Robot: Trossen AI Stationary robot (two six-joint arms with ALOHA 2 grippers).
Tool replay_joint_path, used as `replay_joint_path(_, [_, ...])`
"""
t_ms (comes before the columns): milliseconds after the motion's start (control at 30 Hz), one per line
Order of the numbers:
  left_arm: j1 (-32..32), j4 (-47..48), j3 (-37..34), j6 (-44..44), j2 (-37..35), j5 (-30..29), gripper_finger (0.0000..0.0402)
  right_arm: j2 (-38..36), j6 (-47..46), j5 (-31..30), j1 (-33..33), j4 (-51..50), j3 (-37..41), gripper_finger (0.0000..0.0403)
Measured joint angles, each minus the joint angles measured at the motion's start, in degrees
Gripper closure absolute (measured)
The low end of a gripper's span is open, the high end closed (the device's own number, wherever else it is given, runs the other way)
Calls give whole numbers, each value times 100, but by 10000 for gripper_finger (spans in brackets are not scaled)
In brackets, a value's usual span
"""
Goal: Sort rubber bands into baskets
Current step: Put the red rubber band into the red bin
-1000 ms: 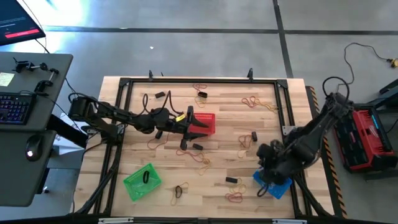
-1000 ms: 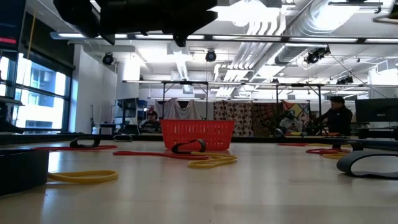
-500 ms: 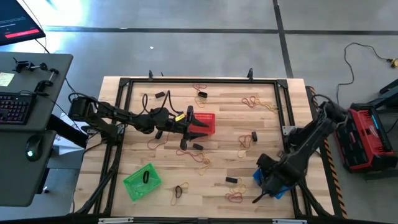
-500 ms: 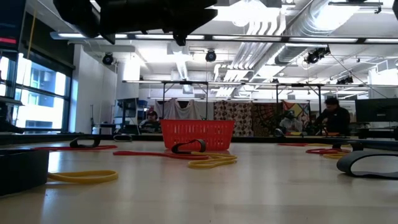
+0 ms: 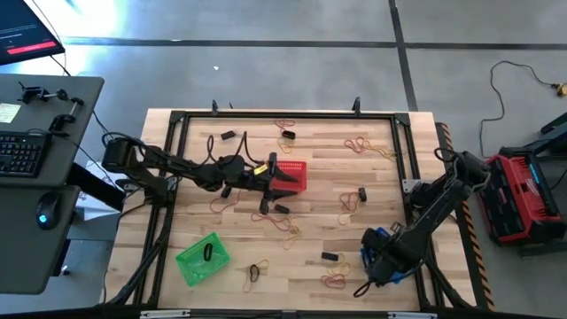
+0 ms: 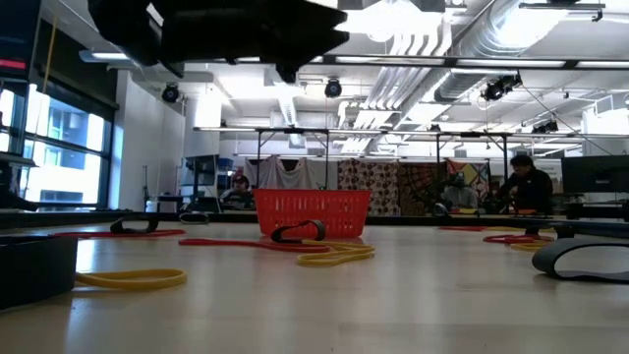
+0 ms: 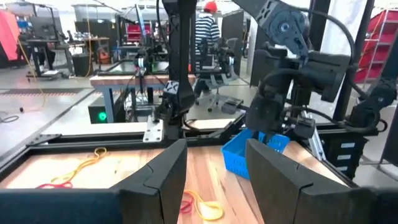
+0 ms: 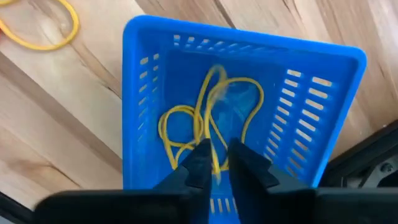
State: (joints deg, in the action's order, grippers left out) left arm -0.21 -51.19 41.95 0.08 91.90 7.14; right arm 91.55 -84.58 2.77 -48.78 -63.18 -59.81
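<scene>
My right gripper point(image 8: 219, 158) points down into the blue basket point(image 8: 149, 93) at the table's near right point(image 5: 395, 268). Its fingertips stand a narrow gap apart. Yellow rubber bands point(image 8: 180, 127) lie tangled on the basket's floor, and one strand point(image 8: 215, 163) runs up between the fingertips. My left gripper point(image 7: 214, 180) hangs open and level above the red basket point(image 5: 294, 175) near the table's middle, with nothing between its fingers. The green basket point(image 5: 202, 257) stands at the near left with a black band point(image 5: 208, 252) in it. My right gripper has a yellow strand point(image 8: 215, 163) in the narrow gap between its fingertips, coming from below. Whether the fingers touch it I cannot tell. The rest of that band lies on the blue basket's floor.
Loose bands lie scattered on the wooden table: yellow point(image 5: 285, 226), red point(image 5: 335, 282), black point(image 5: 330, 256), more at the far side point(image 5: 359, 143). A black metal frame point(image 5: 283, 115) borders the table. People move in the room beyond point(image 6: 526, 187).
My right gripper has gone down and toward the table's near edge over the blue basket, tipping until it points straight down.
</scene>
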Motion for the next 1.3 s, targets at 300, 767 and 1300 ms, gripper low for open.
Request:
replay_joint_path(300, [0,-491,-2,59,329,0,245,-4,104,199,3,-323,-162,277])
replay_joint_path(767, [-205,-476,-20,122,301,33,245,-9,1966,-1281,532,958,-970,261])
replay_joint_path(1300, [-859,-1340,-704,-16,286,-317,245,1890,3078,-899,422,1614,-1973,261])
